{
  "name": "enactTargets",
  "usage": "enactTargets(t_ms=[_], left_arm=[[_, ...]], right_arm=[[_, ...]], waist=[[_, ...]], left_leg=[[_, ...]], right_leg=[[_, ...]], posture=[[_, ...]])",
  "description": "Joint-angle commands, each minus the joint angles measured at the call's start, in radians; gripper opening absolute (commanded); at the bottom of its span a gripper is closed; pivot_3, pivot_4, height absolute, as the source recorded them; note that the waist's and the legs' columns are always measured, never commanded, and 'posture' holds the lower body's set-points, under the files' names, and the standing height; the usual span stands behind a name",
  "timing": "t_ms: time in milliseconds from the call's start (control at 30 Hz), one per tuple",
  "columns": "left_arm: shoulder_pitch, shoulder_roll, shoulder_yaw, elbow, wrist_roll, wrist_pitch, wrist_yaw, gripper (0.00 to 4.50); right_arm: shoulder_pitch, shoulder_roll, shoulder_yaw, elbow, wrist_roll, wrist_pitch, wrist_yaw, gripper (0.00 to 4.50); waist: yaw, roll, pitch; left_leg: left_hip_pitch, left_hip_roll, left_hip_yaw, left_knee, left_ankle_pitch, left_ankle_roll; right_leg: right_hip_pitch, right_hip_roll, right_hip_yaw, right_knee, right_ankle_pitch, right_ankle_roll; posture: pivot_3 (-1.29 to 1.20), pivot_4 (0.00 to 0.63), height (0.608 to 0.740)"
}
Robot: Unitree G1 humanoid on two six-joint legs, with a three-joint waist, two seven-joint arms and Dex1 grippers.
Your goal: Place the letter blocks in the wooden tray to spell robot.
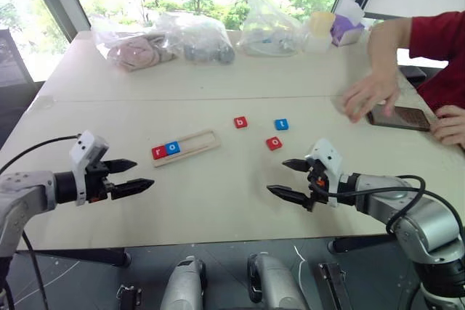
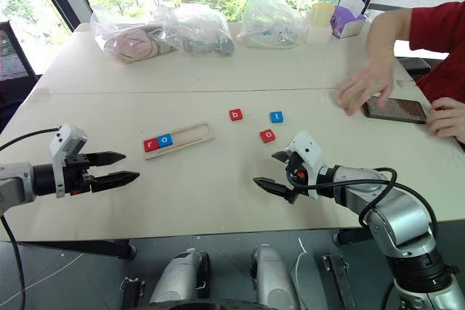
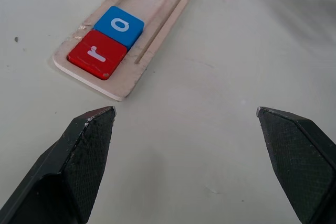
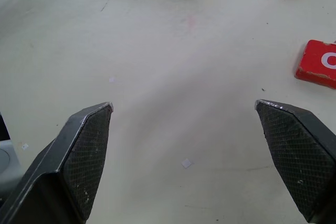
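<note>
I see a pale table with the wooden tray lying at a slant, a red r block and a blue o block side by side at its left end. To its right, loose on the table, lie a red b block, a blue t block and a red o block. My left gripper and right gripper hover wide open, holding nothing. A person's hand rests beside a phone. Plastic bags sit along the far edge.

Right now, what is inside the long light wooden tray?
The long light wooden tray holds two square tiles side by side at its left end: a red r tile and a blue o tile. Nothing covers the bare remainder.
</note>
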Motion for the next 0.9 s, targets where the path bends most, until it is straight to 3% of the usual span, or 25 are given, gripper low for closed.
enactTargets(t_ms=[33, 433, 567, 733, 900], left_arm=[[-0.004, 0.011, 0.019, -0.01, -0.011, -0.012, -0.017, 4.5], [0.005, 0.011, 0.026, 0.0, 0.014, -0.032, 0.001, 4.5], [0.028, 0.052, -0.012, 0.025, 0.091, -0.085, -0.012, 4.5], [-0.074, 0.042, -0.039, 0.114, 0.162, -0.208, -0.01, 4.5], [-0.327, 0.017, -0.264, 0.397, 0.353, -0.442, -0.133, 4.5]], right_arm=[[-0.011, 0.004, -0.014, -0.019, 0.003, -0.019, 0.001, 4.47], [-0.015, 0.0, -0.009, -0.013, 0.002, -0.025, 0.012, 4.47], [-0.022, -0.002, -0.009, -0.009, 0.0, -0.026, 0.018, 4.47], [-0.114, 0.054, -0.076, -0.046, 0.146, 0.082, -0.015, 4.47], [-0.203, 0.015, 0.02, -0.153, 0.187, 0.161, 0.007, 4.47]], waist=[[0.0, 0.0, 0.0], [0.0, 0.0, 0.0], [-0.002, 0.0, 0.0], [0.001, 0.0, 0.0], [0.009, -0.001, -0.001]], left_leg=[[0.0, 0.0, 0.0, 0.0, 0.0, 0.0], [0.0, 0.0, 0.0, 0.0, 0.0, 0.0], [0.0, 0.0, 0.0, 0.0, 0.0, 0.0], [0.0, 0.0, 0.0, 0.001, 0.0, 0.0], [0.0, 0.0, 0.001, 0.001, 0.0, 0.0]], right_leg=[[0.0, 0.0, 0.0, 0.0, 0.0, 0.0], [0.0, 0.0, 0.0, 0.0, 0.0, 0.0], [0.0, 0.0, 0.0, 0.0, 0.0, 0.0], [0.0, 0.001, 0.0, 0.001, 0.0, 0.0], [0.0, 0.0, 0.0, 0.001, 0.0, 0.0]], posture=[[0.0, 0.15, 0.74], [0.0, 0.15, 0.74], [0.0, 0.15, 0.74], [0.0, 0.15, 0.74], [0.0, 0.15, 0.74]])
